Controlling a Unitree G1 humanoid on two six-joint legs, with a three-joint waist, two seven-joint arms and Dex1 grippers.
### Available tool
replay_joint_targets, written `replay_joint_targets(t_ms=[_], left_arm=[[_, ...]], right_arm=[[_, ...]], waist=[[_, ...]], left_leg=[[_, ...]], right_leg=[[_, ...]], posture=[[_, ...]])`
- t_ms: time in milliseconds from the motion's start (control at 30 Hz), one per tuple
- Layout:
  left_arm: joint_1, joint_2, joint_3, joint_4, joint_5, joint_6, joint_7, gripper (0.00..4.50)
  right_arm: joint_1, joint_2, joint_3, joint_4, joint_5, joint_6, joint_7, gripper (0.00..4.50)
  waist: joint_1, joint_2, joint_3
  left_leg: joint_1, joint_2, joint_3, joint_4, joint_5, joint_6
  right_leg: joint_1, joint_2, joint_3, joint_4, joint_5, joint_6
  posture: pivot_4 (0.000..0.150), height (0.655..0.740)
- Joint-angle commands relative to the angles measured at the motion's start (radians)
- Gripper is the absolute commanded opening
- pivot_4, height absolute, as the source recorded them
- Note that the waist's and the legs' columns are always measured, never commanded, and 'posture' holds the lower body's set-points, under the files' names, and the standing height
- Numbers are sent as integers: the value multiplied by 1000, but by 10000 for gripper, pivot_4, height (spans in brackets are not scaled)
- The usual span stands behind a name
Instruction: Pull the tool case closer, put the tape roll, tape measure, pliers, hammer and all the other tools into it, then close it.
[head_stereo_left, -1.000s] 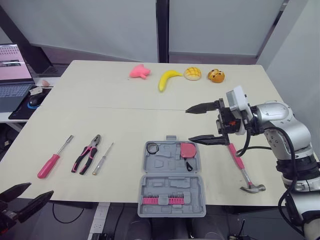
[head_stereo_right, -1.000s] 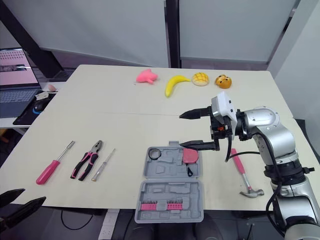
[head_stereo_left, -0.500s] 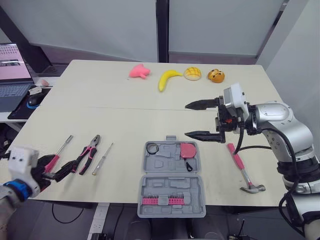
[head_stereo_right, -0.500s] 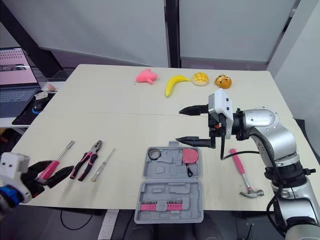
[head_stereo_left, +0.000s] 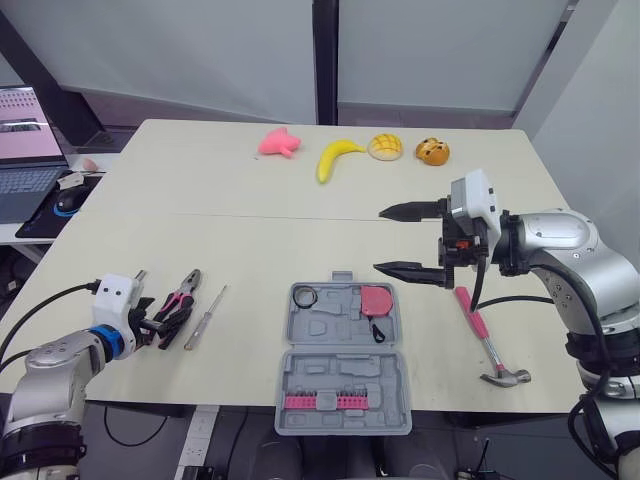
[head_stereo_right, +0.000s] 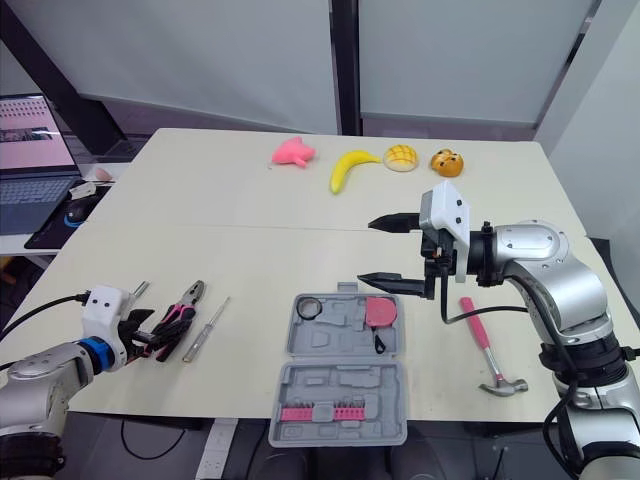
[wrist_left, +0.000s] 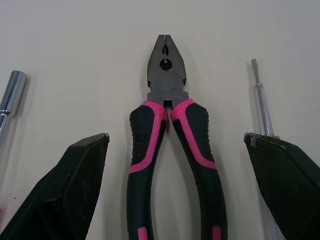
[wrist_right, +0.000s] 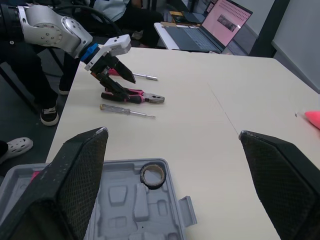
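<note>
Pliers (wrist_left: 170, 135), by the tabletop's (head_stereo_left: 250, 235) front-left edge, are now straddled by the lowered left gripper (head_stereo_left: 155, 325), spread wide; grasping is judged next. Right gripper (head_stereo_left: 381, 240) is held agape near the open case (head_stereo_left: 345, 360) at the front edge.

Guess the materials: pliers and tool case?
On the pliers, the head looks like dark matte steel, going by its grey sheen and serrated nose; the handles look like rubber or soft plastic, black with pink inlay. The tool case is probably moulded hard plastic, matte grey, judging by its formed recesses.
</note>
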Motion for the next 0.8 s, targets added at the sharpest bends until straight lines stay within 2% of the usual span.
replay_joint_targets(t_ms=[33,800], left_arm=[[-23,5,-3,30,8,-40,-5,45000],[-113,-20,-68,216,58,-132,6,45000]], right_arm=[[-3,-7,-28,-46,23,-1,-12,44632],[17,-24,-32,-69,26,-7,-19,44632]], waist=[[0,0,0],[0,0,0]], left_leg=[[0,0,0,0,0,0],[-1,0,-1,0,0,0]], right_leg=[[0,0,0,0,0,0],[0,0,-1,0,0,0]], posture=[[1500,7400],[1500,7400]])
